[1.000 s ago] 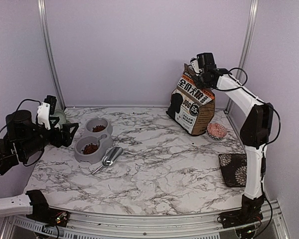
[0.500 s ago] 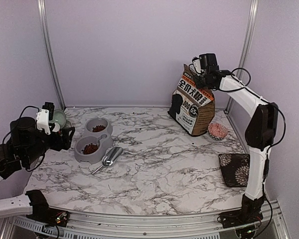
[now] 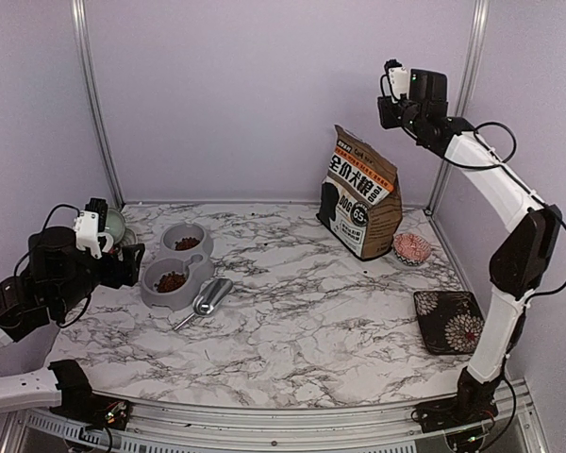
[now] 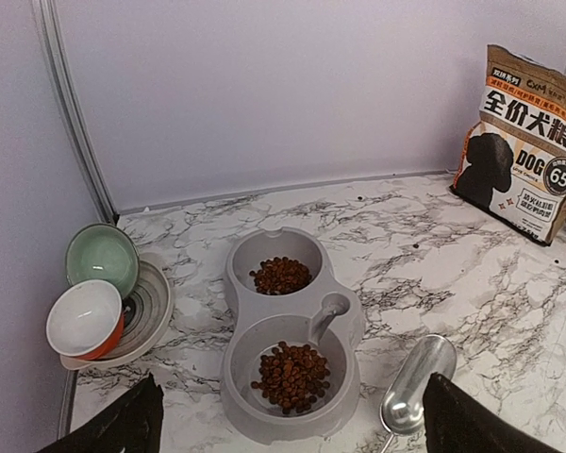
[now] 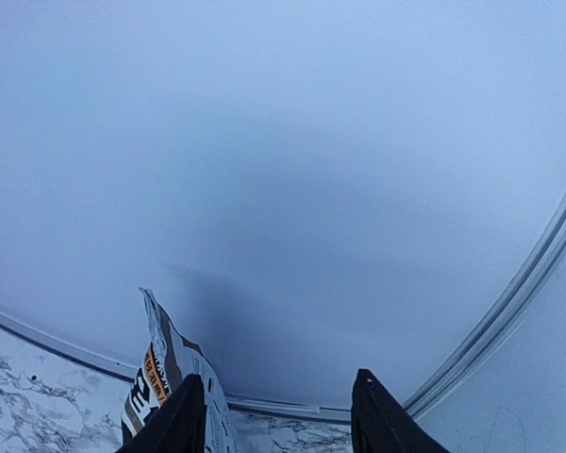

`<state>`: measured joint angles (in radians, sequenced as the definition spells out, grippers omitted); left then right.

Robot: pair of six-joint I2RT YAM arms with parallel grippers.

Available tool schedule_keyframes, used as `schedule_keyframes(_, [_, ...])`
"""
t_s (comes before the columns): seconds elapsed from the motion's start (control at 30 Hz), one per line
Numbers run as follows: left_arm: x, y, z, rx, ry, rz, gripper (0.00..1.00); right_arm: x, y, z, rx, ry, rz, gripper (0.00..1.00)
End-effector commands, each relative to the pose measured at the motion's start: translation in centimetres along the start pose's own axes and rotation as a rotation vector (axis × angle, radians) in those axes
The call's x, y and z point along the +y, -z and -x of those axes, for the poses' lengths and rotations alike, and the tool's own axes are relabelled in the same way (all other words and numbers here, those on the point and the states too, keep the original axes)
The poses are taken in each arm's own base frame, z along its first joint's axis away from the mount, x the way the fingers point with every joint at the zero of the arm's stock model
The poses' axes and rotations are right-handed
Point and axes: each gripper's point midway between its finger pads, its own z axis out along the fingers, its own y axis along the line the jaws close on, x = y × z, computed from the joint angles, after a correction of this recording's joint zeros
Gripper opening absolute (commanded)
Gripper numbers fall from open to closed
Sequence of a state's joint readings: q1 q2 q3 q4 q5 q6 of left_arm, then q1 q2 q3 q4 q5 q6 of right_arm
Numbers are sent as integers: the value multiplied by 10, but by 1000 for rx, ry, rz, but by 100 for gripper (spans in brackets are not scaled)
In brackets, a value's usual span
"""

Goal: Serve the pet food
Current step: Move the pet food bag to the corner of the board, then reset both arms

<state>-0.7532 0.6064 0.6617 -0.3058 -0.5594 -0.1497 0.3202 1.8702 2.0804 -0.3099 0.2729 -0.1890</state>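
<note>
Pet food (image 4: 290,376): lay heaped in both wells of the grey feeder (image 4: 255,321) on the worktop (image 3: 311,321), ahead of and between the left fingers (image 4: 123,429), touched neither. Those stood wide apart, gripped nothing. Right fingers (image 5: 179,415): parted, empty, raised above the bag (image 3: 360,203), well apart from the kibble.

A robot test cell in a lab, dressed up as a pet's feeding corner. Plain lilac walls (image 3: 264,94) meet at bare aluminium posts (image 3: 92,104). A marble-print bench (image 3: 302,326) has a metal rail (image 3: 264,416) at its near edge, with the cabled left arm (image 3: 38,274) and right arm (image 3: 495,189) bolted there. The only homely things are props: a dog-food bag (image 3: 360,193), a twin feeder (image 3: 176,267) with kibble (image 4: 291,375), a scoop (image 3: 208,297), stacked bowls (image 4: 99,293), a patterned dish and a floral mat.
</note>
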Motion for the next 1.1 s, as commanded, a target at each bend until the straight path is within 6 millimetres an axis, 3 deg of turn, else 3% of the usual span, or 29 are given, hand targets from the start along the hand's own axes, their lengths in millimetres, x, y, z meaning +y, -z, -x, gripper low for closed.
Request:
schedule_keyframes(0.0, [6, -3, 3, -34, 7, 38, 97, 0, 8, 18, -46, -16, 41, 54])
schedule_keyframes(0.27, [14, -5, 9, -72, -23, 95, 98, 3, 29, 37, -77, -34, 111, 69])
schedule_keyframes(0.43, [23, -15, 9, -114, -49, 154, 99, 26, 64, 45, -95, -75, 275, 95])
schedule_keyframes(0.6, [47, -34, 2, -116, -25, 247, 99, 27, 105, 19, -91, -130, 296, 100])
schedule_keyframes(0.63, [53, -37, 0, -117, -6, 258, 99, 21, 120, 20, -106, -138, 286, 100])
schedule_keyframes(0.83, [78, -54, -17, -146, 95, 320, 99, 0, 170, -21, -89, -185, 217, 100])
schedule_keyframes(1.07, [106, -65, -43, -173, 159, 445, 99, -17, 198, -90, 1, -263, 108, 100])
